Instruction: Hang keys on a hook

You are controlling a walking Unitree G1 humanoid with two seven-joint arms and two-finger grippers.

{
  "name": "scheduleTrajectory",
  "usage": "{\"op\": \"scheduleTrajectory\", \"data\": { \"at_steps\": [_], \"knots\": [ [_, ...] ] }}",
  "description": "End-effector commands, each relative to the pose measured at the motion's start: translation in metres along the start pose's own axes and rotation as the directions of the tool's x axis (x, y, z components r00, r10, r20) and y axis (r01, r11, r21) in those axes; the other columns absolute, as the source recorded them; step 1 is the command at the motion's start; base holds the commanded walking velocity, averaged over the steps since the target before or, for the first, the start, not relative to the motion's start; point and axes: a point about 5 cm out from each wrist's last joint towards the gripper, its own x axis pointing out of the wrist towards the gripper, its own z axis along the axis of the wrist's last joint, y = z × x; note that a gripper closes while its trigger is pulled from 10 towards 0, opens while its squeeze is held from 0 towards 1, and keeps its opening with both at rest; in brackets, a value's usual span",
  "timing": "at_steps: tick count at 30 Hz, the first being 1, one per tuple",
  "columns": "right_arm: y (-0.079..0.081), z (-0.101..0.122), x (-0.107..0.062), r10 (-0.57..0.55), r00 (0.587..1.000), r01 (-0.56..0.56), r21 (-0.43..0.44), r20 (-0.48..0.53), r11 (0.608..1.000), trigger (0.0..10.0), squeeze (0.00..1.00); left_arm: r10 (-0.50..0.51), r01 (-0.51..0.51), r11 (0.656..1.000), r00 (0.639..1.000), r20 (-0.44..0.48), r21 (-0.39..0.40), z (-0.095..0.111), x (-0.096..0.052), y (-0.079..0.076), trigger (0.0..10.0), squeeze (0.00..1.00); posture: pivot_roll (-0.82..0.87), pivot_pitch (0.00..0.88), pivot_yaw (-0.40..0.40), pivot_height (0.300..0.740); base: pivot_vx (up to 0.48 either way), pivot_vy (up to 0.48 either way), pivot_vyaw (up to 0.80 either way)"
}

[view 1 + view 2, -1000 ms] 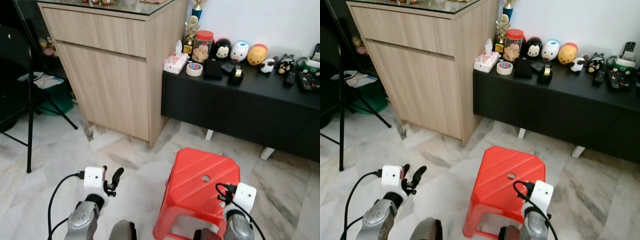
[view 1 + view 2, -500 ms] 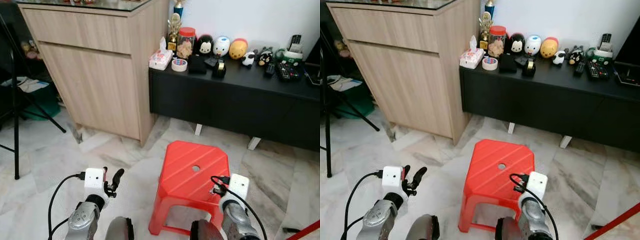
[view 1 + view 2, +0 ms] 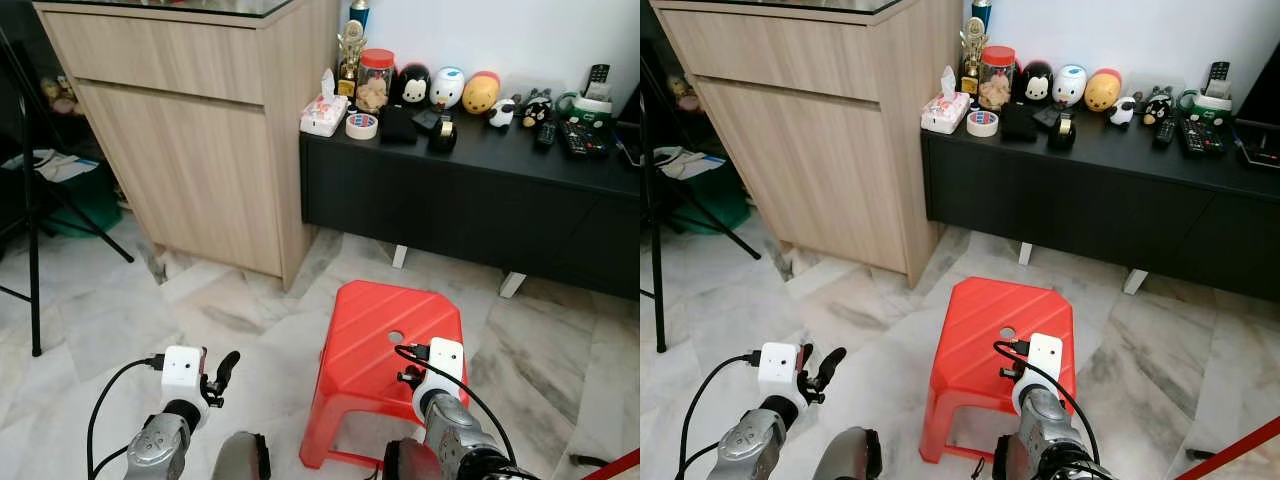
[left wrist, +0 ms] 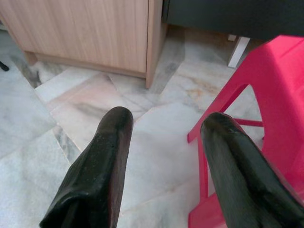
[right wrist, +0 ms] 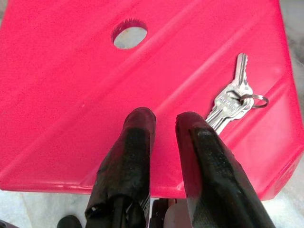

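Note:
A bunch of silver keys point(image 5: 232, 102) on a ring lies flat on the top of a red plastic stool point(image 3: 385, 340), near one edge. My right gripper point(image 5: 164, 121) hovers over the stool top just beside the keys. Its fingers are shut with only a thin gap and hold nothing. In the left eye view the right wrist point(image 3: 441, 366) is over the stool's near right part. My left gripper point(image 3: 222, 368) is open, high over the marble floor to the left of the stool, with nothing between its fingers point(image 4: 111, 142).
A tall wooden cabinet point(image 3: 200, 130) stands at the back left. Beside it, a low black sideboard point(image 3: 480, 200) carries toys, a tape roll and remotes. A black stand leg point(image 3: 30, 200) is at the far left, and a red bar point(image 3: 610, 465) at the bottom right.
The whole view has shifted as the camera moved. My right wrist has come leftwards over the stool top. The left gripper sits slightly lower.

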Motion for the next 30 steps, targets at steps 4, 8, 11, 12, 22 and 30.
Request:
{"op": "scheduleTrajectory", "data": {
  "at_steps": [4,8,11,12,22,30],
  "knots": [
    [0.002,0.012,0.001,0.014,0.998,-0.012,-0.030,0.056,0.999,10.0,0.00,-0.006,0.006,1.000,1.000,-0.001,0.011,0.000,0.002,0.001,10.0,0.00,0.08,0.099,-0.022,0.607,0.000,0.000,0.00],
    [-0.001,0.011,0.000,0.009,0.997,-0.007,-0.024,0.079,1.000,10.0,0.00,-0.011,0.011,1.000,1.000,0.003,0.006,-0.002,0.003,-0.001,10.0,0.00,0.08,0.108,-0.023,0.587,0.000,0.000,0.00],
    [-0.006,0.008,0.000,-0.008,0.997,0.009,-0.012,0.080,1.000,10.0,0.00,-0.017,0.017,1.000,1.000,0.012,0.004,-0.003,0.002,-0.004,10.0,0.00,0.08,0.119,-0.025,0.587,0.000,0.000,0.00],
    [-0.006,0.007,0.000,-0.007,0.997,0.007,-0.012,0.077,1.000,10.0,0.00,-0.018,0.018,1.000,1.000,0.016,0.005,-0.003,0.001,-0.005,10.0,0.00,0.08,0.122,-0.027,0.587,0.000,0.000,0.00],
    [-0.001,0.023,0.002,0.008,0.994,-0.015,0.061,0.108,0.998,10.0,0.00,-0.024,0.023,1.000,0.998,0.050,0.020,0.000,-0.004,-0.009,10.0,0.00,0.09,0.128,-0.029,0.587,0.000,0.000,0.00],
    [0.000,0.029,0.002,0.005,0.993,-0.018,0.101,0.122,0.995,10.0,0.00,-0.038,0.036,0.999,0.996,0.080,0.034,0.010,-0.005,-0.012,10.0,0.00,0.10,0.122,-0.023,0.587,0.000,0.000,0.00]
  ]
}}
